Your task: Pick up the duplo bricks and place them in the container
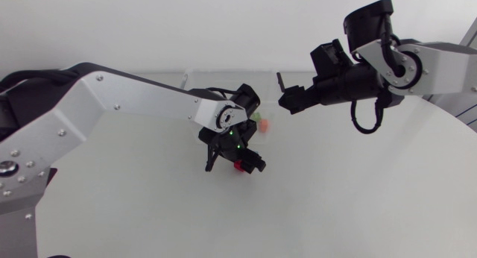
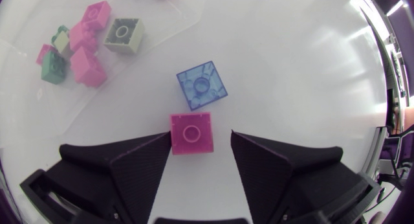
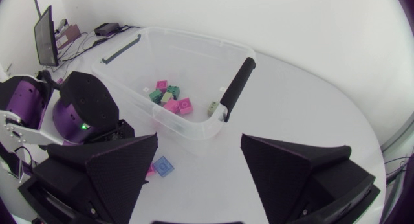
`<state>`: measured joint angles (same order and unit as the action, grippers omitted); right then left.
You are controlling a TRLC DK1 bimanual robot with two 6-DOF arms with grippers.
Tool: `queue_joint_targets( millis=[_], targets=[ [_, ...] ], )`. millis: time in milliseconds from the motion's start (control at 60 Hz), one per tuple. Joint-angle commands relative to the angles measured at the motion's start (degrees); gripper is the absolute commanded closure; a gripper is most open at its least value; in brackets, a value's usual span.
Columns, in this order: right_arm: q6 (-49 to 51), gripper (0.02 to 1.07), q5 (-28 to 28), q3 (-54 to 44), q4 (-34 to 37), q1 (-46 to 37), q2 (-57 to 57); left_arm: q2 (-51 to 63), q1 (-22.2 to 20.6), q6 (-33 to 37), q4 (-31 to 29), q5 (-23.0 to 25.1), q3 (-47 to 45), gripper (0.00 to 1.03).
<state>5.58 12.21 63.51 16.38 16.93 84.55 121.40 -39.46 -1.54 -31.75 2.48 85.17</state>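
Looking down in the head view, the left gripper (image 1: 235, 159) is recorded at frame centre, low over the table (image 1: 149, 213), with a pink brick (image 1: 239, 166) showing under it. The right gripper (image 1: 284, 94) is held in the air at upper centre-right. Green and orange specks are noted just above the left wrist; the container is barely made out there.

Left wrist view: the jaws are spread apart. The pink brick is seen on the table between the fingertips, against one finger and clear of the other. A translucent blue brick (image 2: 202, 86) lies just ahead of it. Further ahead and to one side, pink, green and pale bricks (image 2: 84, 39) are seen in the clear container (image 2: 129, 63).

Right wrist view: the jaws are wide apart with nothing between them. The container, with a black handle (image 3: 236, 88), is seen ahead, holding several bricks. The blue brick lies outside it, beside the left gripper.
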Motion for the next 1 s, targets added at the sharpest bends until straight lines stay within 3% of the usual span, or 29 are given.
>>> queue_joint_targets(
  millis=[0, 83, 283, 483, 783, 983],
  targets=[
    [0.0, 0.14, 0.3, -3.7, -0.2, -0.5, -2.1, 2.3, -0.3, -1.9, -1.4, -0.3, 1.7, 0.56],
    [1.0, 0.14, 0.3, -6.5, -0.3, -0.4, -3.9, 2.6, -0.1, -2.0, -1.8, -0.3, 1.3, 0.67],
    [5.2, 0.14, 4.1, -15.3, -1.8, -0.5, -8.4, 0.1, 0.5, -1.1, -1.7, -0.3, -3.4, 0.71],
    [8.9, 0.14, 8.0, -20.8, -4.3, 1.2, -8.3, -10.8, 1.1, 1.2, 1.5, -0.3, -13.6, 0.73],
    [16.6, 0.14, 8.1, -22.4, -12.8, 4.5, 4.7, -33.0, 3.3, 4.3, 7.0, -0.4, -22.6, 0.73],
    [22.4, 0.14, 8.4, -18.2, -13.6, 5.1, 14.4, -37.6, 5.5, 4.7, 15.1, -0.4, -22.4, 0.73]
  ],
)
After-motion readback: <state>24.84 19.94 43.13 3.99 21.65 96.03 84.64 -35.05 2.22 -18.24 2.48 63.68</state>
